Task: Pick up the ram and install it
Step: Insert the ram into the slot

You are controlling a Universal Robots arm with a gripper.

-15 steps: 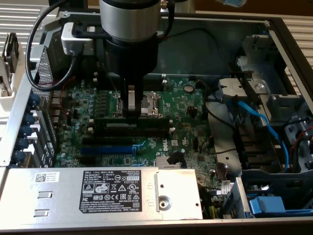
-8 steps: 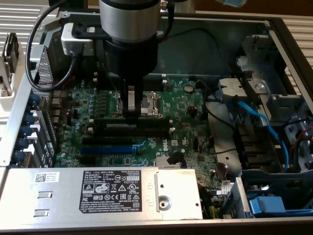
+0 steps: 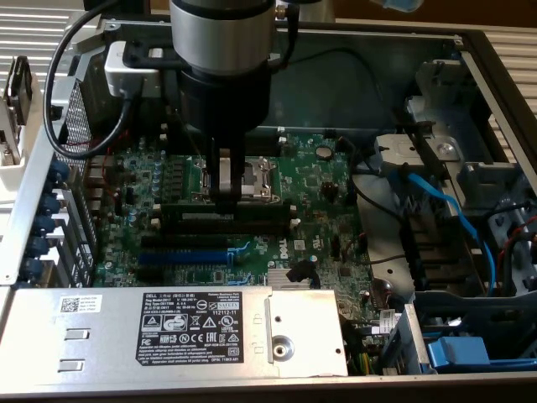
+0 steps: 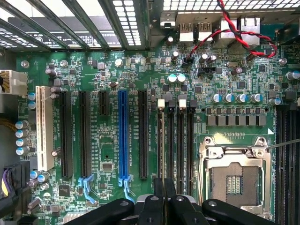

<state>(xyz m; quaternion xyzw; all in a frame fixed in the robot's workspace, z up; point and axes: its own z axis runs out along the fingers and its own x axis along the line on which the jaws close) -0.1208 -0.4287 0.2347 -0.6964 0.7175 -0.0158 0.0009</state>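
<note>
My gripper (image 3: 225, 193) hangs low over the green motherboard (image 3: 319, 180), just beside the CPU socket (image 3: 258, 178). Its fingers (image 4: 158, 199) are pressed close together on the ram (image 3: 260, 212), a long thin dark stick. The stick lies level along the black memory slots (image 3: 189, 227) and sits right on top of them. In the wrist view the ram (image 4: 163, 145) shows edge-on as a narrow dark strip. It runs away from the gripper (image 4: 164, 194) in line with the slot that has a white end clip (image 4: 161, 103). How deep it sits in the slot cannot be told.
The blue expansion slot (image 4: 123, 136) and black slots lie beside the memory slots (image 4: 181, 145). The open CPU socket (image 4: 234, 176) is on the other side. A silver power supply (image 3: 168, 332) lies along the case's front edge. Blue cables (image 3: 445, 210) and drive bays stand at the exterior view's right.
</note>
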